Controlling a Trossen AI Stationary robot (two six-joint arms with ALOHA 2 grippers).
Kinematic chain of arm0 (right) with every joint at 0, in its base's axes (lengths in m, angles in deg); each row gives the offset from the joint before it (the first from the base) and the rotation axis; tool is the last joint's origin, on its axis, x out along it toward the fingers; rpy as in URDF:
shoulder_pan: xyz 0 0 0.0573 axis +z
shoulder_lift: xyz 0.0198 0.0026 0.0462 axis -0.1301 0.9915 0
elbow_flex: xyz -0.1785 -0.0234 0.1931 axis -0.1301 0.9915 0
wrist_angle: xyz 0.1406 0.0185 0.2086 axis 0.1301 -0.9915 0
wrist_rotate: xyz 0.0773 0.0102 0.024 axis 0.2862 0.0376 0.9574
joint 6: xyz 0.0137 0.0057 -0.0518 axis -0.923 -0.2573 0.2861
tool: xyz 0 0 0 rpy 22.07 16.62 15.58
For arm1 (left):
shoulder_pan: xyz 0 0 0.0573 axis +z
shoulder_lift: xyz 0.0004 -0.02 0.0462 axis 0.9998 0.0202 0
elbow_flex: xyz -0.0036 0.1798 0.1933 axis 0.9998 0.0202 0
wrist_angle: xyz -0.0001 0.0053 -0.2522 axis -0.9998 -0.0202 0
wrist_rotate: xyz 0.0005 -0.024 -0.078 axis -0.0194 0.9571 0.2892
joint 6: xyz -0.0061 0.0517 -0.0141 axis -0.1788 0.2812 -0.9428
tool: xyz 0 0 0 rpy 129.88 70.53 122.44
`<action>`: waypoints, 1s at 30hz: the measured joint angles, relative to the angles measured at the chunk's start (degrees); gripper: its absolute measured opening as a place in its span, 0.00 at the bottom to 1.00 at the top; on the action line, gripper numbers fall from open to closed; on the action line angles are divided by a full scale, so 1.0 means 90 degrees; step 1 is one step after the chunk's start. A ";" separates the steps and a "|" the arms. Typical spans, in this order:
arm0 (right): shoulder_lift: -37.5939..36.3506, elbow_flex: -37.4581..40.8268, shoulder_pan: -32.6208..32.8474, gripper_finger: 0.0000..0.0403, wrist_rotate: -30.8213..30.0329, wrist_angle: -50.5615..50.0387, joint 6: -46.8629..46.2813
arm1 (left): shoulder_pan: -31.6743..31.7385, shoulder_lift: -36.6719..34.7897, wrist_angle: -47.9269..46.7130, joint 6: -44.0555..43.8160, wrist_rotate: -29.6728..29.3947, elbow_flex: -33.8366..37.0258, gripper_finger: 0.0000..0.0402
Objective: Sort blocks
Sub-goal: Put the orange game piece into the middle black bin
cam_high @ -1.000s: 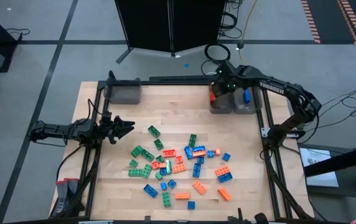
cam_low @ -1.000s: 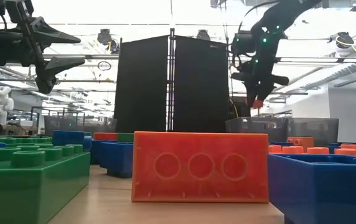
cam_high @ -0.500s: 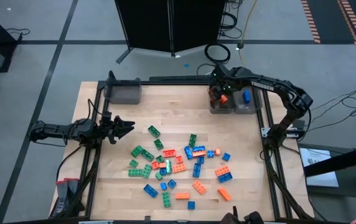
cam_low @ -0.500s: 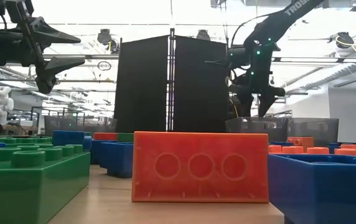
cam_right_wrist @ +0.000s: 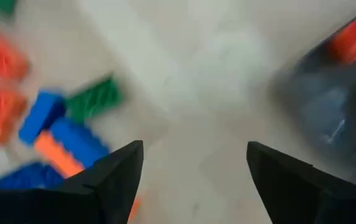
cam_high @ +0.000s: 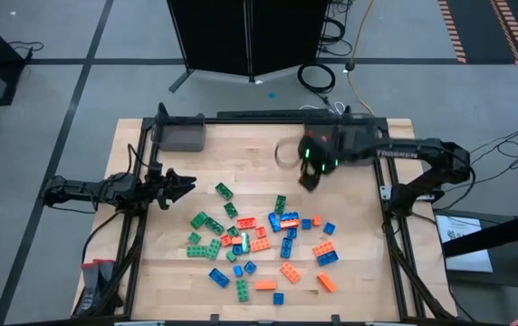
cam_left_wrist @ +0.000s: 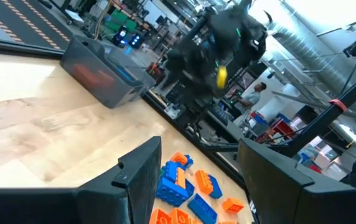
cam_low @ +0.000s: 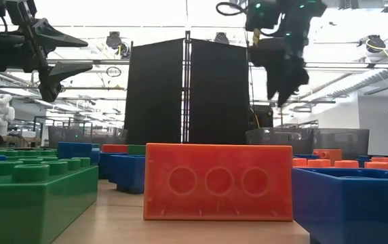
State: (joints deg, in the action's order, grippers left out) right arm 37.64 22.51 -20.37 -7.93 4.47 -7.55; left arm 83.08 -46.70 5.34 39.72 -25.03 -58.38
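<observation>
Dozens of blocks lie scattered over the middle and near part of the bench in the high view, green mostly toward the left edge, orange and blue toward the right; the right gripper hangs above bare wood between the grey bins at the far right corner and this heap, so the nearest pieces, a green one and the blue-orange cluster, lie just nearward of its fingers. The left gripper waits at the left edge, level with the heap's far side; a third bin sits at the far left corner. By my reading the right arm is the nearer one for that green block, whose long axis runs roughly far-to-near. From bench height, the right gripper points downward, high above the big foreground bricks, fingers apart and nothing between them; the left gripper also shows spread, empty fingers. Looking from the left wrist, its own fingers stand apart, with blue and orange blocks beyond. Through the right wrist camera, the fingers are released and empty, a green block and blue ones ahead on one side, a bin holding orange on the other.
</observation>
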 joint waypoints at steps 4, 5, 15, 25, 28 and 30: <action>0.0002 0.0669 0.0848 0.69 -0.0009 0.0365 -0.1370 | 0.0000 0.0000 -0.0001 0.0000 0.0013 0.0000 0.54; 0.0006 0.0818 0.0999 0.69 -0.0017 0.0383 -0.1732 | 0.0000 -0.0001 -0.0001 0.0000 0.0025 0.0000 0.54; 0.0038 0.1490 0.2018 0.69 -0.0444 0.0820 -0.3991 | 0.0000 0.0000 -0.0001 0.0000 0.0026 0.0000 0.54; 0.0526 0.1495 0.2754 0.69 -0.0656 0.1187 -0.5035 | 0.0000 0.0000 -0.0004 0.0000 0.0018 0.0000 0.54; 0.0718 0.1495 0.2889 0.69 -0.0638 0.1177 -0.5191 | 0.0000 -0.0002 -0.0001 0.0002 0.0012 0.0000 0.54; 0.0840 0.1495 0.2935 0.69 -0.0637 0.1146 -0.5273 | 0.0000 0.0000 -0.0005 0.0005 0.0001 0.0000 0.54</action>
State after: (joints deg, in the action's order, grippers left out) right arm 45.20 35.96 6.04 -13.66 14.79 -55.01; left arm 83.08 -46.70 5.30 39.77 -25.01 -58.38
